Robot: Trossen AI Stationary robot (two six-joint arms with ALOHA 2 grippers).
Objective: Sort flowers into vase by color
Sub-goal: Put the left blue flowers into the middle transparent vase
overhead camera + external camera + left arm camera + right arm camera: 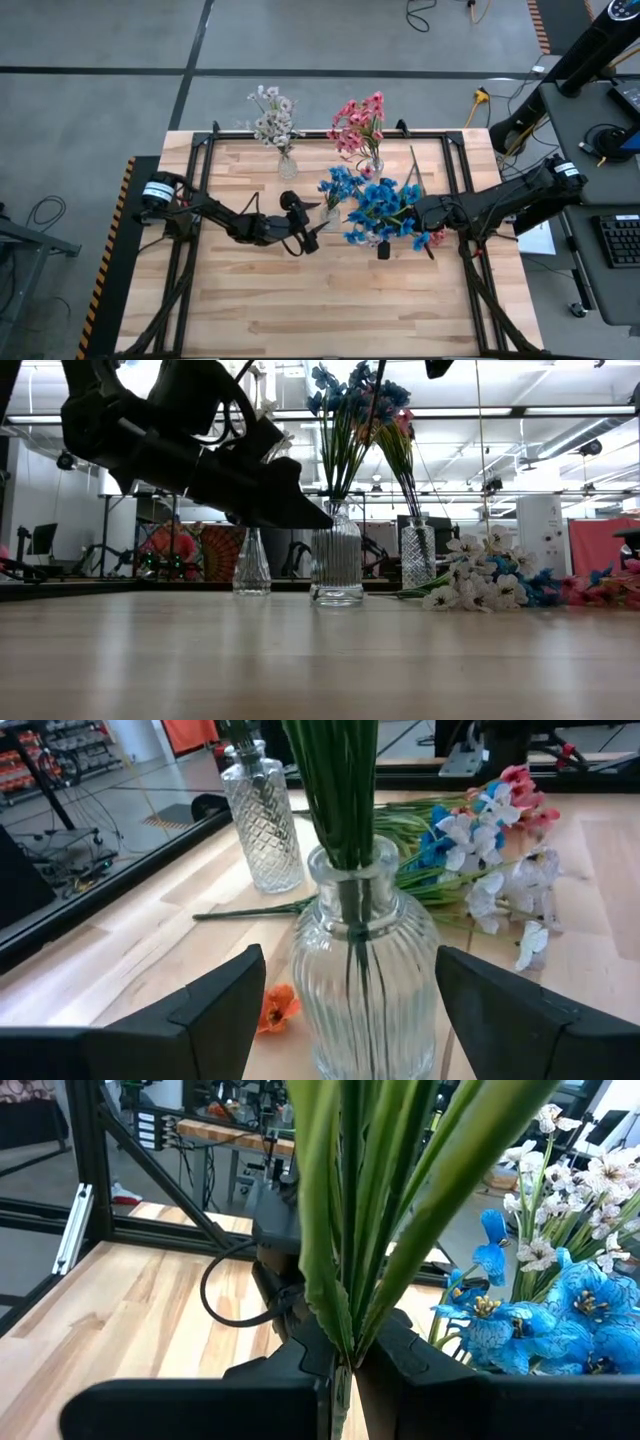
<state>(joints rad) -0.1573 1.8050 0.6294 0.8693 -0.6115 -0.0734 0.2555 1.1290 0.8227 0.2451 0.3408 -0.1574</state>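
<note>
Table (300, 300): blue flowers (380, 205) stand in vase mouth.

We see a table (300, 300) of pale wood planks — smooth, lightly satin, grain visible. Its frame (205, 160) is matt black metal. The ribbed vase (362, 970) is clear, glossy glass with vertical fluting; the diamond-cut vase (262, 815) is likewise clear glass. The flowers (480, 850) look like fabric blossoms on smooth plastic stems. The left gripper (345, 1010) fingers (215, 1005) appear matt black plastic — faintly textured.
</note>
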